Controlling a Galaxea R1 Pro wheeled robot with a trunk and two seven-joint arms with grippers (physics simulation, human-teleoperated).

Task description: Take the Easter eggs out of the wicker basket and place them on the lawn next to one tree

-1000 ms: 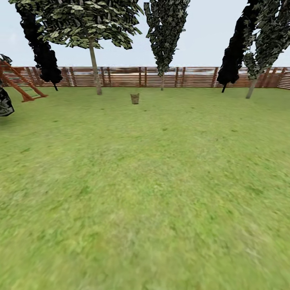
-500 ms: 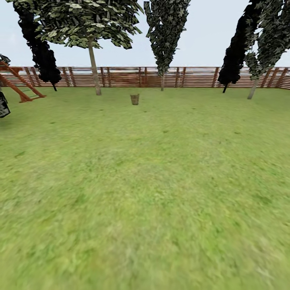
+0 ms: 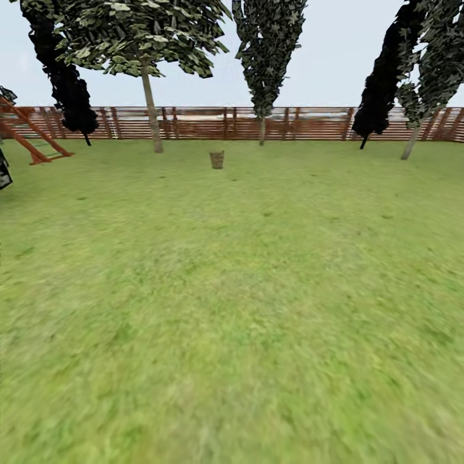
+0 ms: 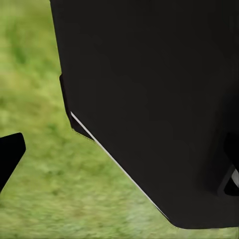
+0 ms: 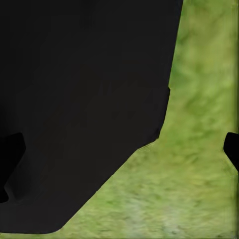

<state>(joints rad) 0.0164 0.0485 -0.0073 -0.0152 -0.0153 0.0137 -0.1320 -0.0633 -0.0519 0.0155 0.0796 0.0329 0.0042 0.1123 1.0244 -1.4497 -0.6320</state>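
Stretching away from the camera, a wide lawn (image 3: pixel 245 290) of mottled green grass runs to a brown slatted fence (image 3: pixel 193 122) under a pale sky. Far off, a small brown basket (image 3: pixel 217 160) stands upright on the grass just in front of the fence, alone, too distant to show whether any eggs lie inside. To the left of the basket and slightly further back rises a tree (image 3: pixel 152 103) with a pale, slightly leaning trunk and a broad leafy crown. Behind the basket, against the fence, stands a slim tree (image 3: pixel 264 58) with narrow ragged foliage. Further left of the basket a near-black conifer (image 3: pixel 64 77) leans by the fence, and beyond it the reddish wooden frame of a playset (image 3: pixel 32 135) shows at the edge of the head view. Well to the right of the basket, another black conifer (image 3: pixel 380 77) stands beside a pale-trunked tree (image 3: pixel 428 71). In the left wrist view a large black body (image 4: pixel 159 99) of the robot blocks most of the picture, with blurred grass behind and a dark finger tip (image 4: pixel 10 154) at each side edge; the left gripper is spread. The right wrist view is much the same: a black bulk (image 5: pixel 84 109), grass, and a dark finger (image 5: pixel 231 147) tip at each side edge, so the right gripper is spread too
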